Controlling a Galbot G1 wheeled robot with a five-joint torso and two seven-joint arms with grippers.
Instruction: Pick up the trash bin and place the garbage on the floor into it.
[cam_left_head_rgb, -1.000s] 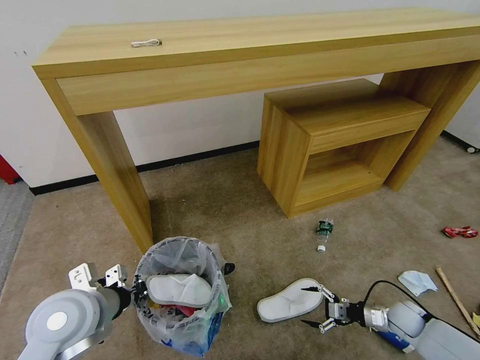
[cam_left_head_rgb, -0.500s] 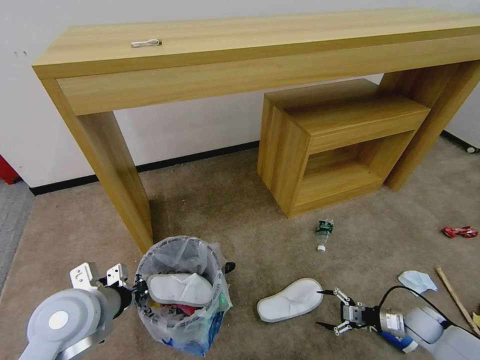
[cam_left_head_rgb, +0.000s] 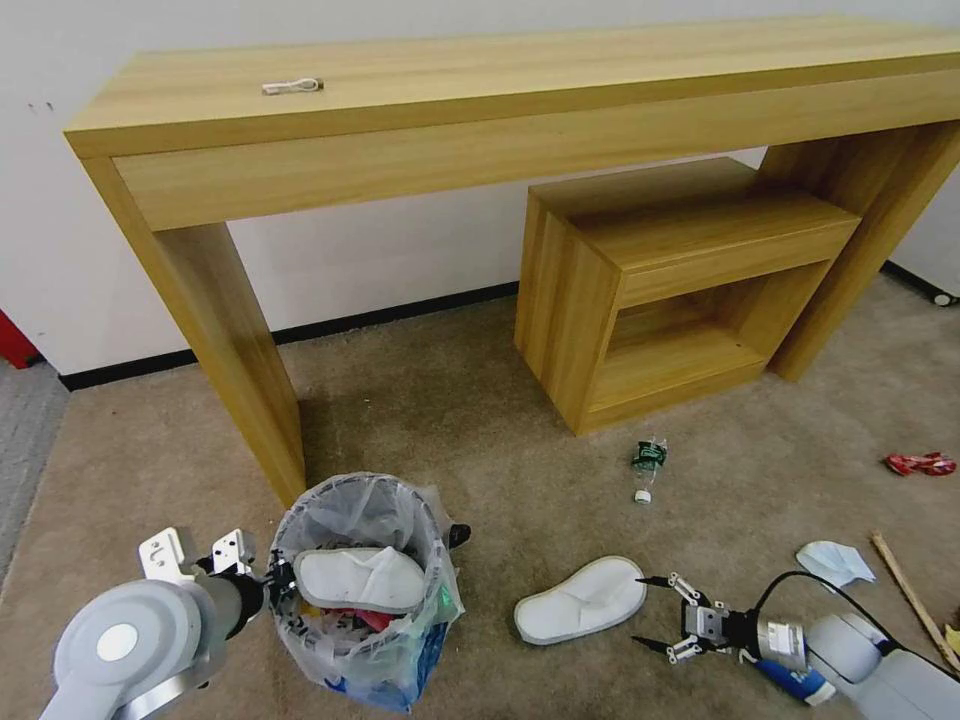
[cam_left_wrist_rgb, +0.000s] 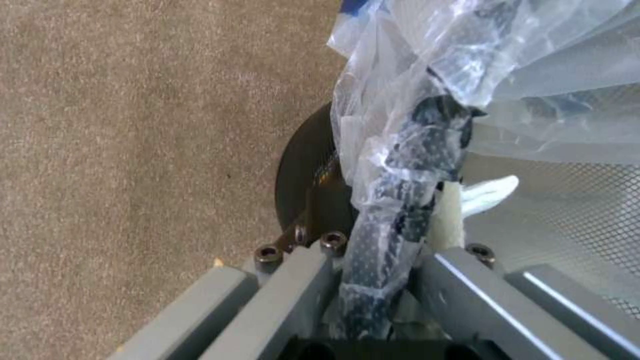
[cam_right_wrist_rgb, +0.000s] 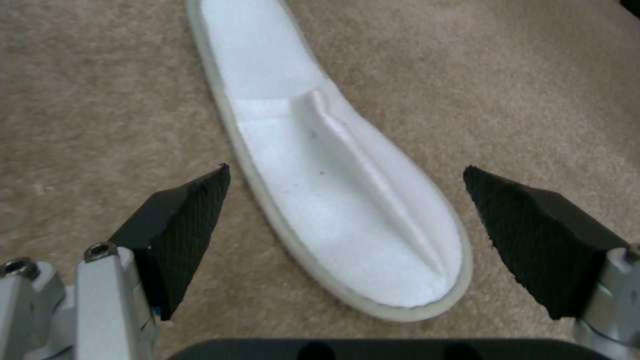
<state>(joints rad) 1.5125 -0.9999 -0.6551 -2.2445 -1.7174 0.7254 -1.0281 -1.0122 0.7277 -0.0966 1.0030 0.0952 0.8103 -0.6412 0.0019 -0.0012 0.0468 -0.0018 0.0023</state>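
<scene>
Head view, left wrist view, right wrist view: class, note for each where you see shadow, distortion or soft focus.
Head view: the desk edges bow outward, lens distortion; a soft shadow lies on the floor under it. Left wrist view: the trash bin rim in the left gripper looks soft, close to the lens. Right wrist view: the slipper is evenly lit; the right gripper fingertips look slightly blurred.
</scene>
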